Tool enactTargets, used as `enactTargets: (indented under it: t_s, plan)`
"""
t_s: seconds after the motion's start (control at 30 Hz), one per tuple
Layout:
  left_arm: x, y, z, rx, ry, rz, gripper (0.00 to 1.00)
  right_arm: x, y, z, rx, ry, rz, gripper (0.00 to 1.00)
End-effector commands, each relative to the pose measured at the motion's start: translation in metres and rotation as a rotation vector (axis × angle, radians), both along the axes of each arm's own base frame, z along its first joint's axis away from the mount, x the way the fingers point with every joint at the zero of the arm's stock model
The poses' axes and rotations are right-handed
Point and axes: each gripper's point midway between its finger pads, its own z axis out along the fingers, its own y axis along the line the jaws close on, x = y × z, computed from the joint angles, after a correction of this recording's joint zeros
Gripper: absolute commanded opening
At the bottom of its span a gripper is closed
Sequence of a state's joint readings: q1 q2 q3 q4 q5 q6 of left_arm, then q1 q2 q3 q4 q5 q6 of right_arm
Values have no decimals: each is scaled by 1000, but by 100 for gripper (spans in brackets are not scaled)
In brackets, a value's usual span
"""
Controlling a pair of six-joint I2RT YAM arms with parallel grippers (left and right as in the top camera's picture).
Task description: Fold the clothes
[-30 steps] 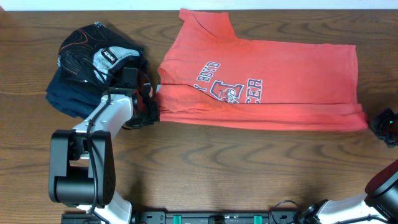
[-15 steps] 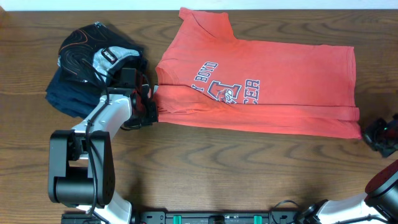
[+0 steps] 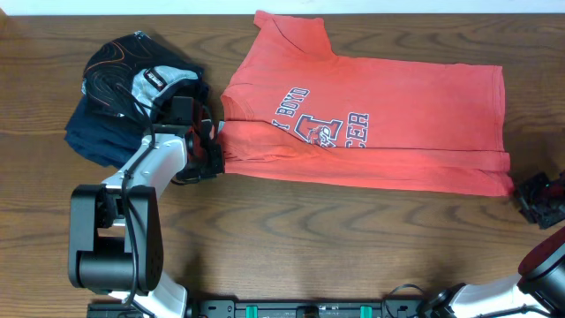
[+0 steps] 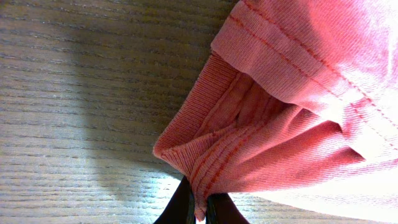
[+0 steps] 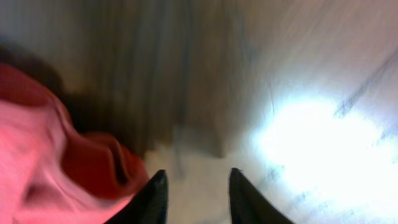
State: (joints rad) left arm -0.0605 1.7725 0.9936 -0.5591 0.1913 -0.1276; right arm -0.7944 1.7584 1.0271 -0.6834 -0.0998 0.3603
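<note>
wood-grain counter (image 3: 353,247) carries the coral-red t-shirt (image 3: 397,115), spread sideways, a crease running along its lower long edge. left hand (image 4: 198,208) is clenched on a thin pinch of the ribbed collar edge; so small a bite could slip under a pull. right hand (image 5: 194,196) hangs released and empty just beside the hem corner, so a one-sided drag would likely skew the fold or push cloth into the navy garment pile (image 3: 115,115).

free: table (image 3: 353,238) front of T-shirt (image 3: 397,115) | block: dark clothes pile (image 3: 110,119) beside left claw (image 3: 215,150)
</note>
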Motion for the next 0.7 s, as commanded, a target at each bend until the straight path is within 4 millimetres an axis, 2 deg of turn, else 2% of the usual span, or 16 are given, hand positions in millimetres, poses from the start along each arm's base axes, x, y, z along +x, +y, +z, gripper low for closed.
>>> enactTargets:
  t_s: [0.0,0.13,0.3,0.37,0.67]
  plan:
    - [9,6,9,24,-37,8,6,3,-3,-1,7,-30,-57,29]
    - [9,6,9,24,-37,8,6,2,9,-4,59,-41,-49,30]
    - [9,6,9,24,-37,8,6,-34,14,-9,50,136,-90,27]
    - [9,6,9,24,-37,8,6,-41,16,-9,58,165,-101,26]
    - [10,6,10,24,-40,8,6,5,12,-4,83,-57,-78,27]
